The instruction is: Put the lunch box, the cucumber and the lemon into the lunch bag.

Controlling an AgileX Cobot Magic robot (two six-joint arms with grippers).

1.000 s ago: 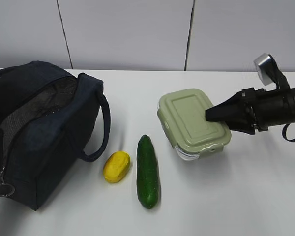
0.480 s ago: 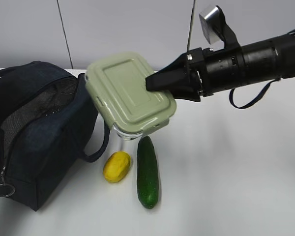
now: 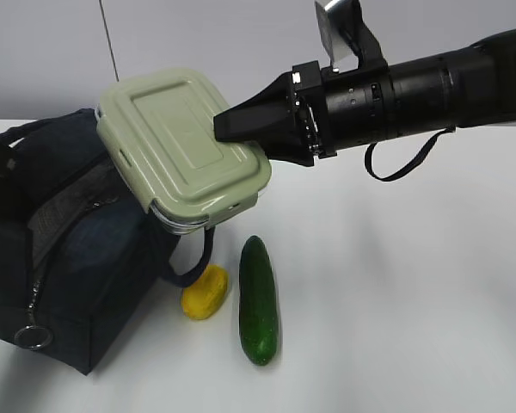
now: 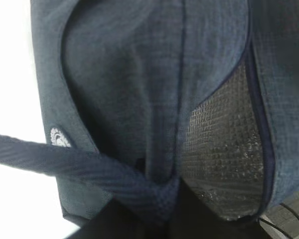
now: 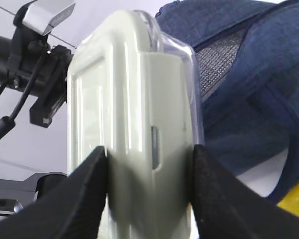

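The lunch box (image 3: 176,151), clear with a sage-green lid, hangs tilted in the air over the right end of the lunch bag (image 3: 95,258). My right gripper (image 3: 230,129) grips its right end; in the right wrist view the fingers (image 5: 87,199) press both sides of the lunch box (image 5: 134,99). On the table in front lie the yellow lemon (image 3: 205,292) and the dark green cucumber (image 3: 258,299). My left gripper (image 4: 154,204) is shut on a handle strap (image 4: 65,162) of the navy lunch bag (image 4: 124,74), whose silver lining (image 4: 224,149) shows in the opening.
The zipper's metal ring pull (image 3: 33,335) hangs at the bag's front left corner. A white table (image 3: 413,301) stretches to the right of the cucumber. The left arm's black wrist and grey camera (image 5: 40,45) show behind the lunch box.
My right gripper lifted the lunch box off the table and carried it left to above the bag. The bag has been pulled to the right and its shape has shifted.
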